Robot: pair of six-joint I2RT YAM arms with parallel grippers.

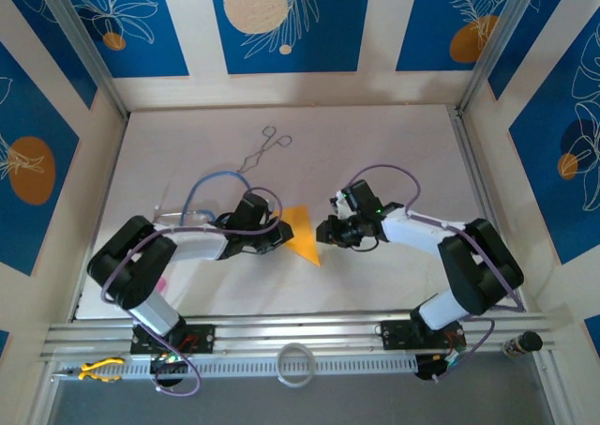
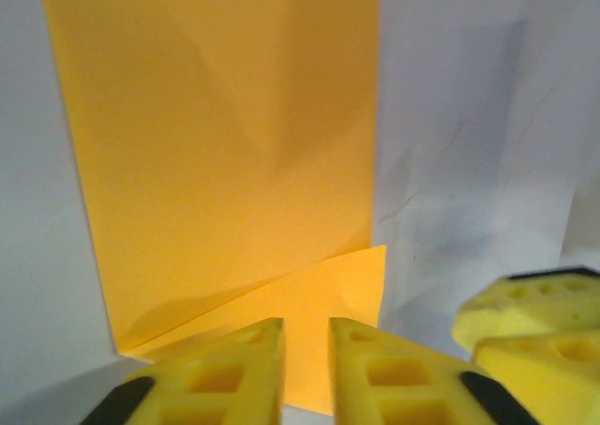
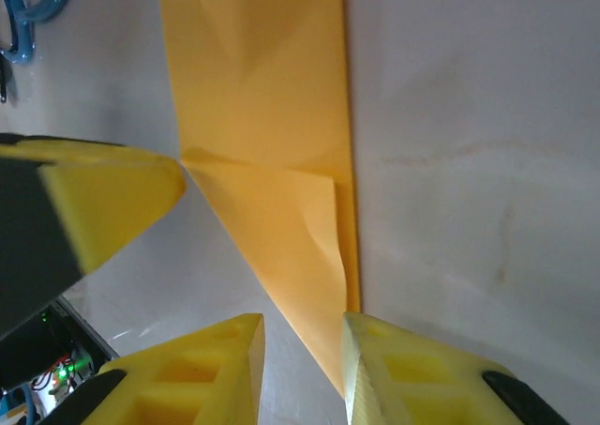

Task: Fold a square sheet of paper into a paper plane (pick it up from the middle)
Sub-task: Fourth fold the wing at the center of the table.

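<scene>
White tabletop ringed by blue patterned walls. Folded orange-yellow paper lies flat at its centre. It forms a narrow triangle, long axis running far to near, tip pointing toward the arm bases, slightly right. Left gripper and right gripper flank it, each with fingers slightly parted at the paper's edge.
</scene>
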